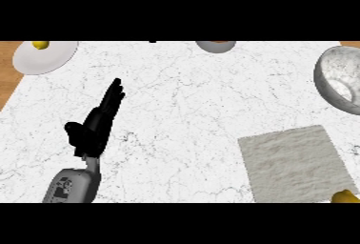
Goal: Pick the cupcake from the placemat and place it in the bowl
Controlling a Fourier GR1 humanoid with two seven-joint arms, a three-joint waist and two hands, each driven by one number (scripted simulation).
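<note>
Left hand: the left hand (95,125) hung over the worktop (183,109), fingers straight and released, well left of the placemat (295,164).
Cupcake: a yellow-orange object (345,196), cut off at the placemat's lower right corner, too little showing to identify.
Bowl: the bowl (339,78) lay beyond the placemat, partly cropped.
Right hand: unseen.

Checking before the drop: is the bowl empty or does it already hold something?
Empty as far as shows: the bowl at the counter's right edge shows only bare marbled inside, though the frame's edge cuts part off.

White plate (44,58) with yellow fruit (41,45)
</note>
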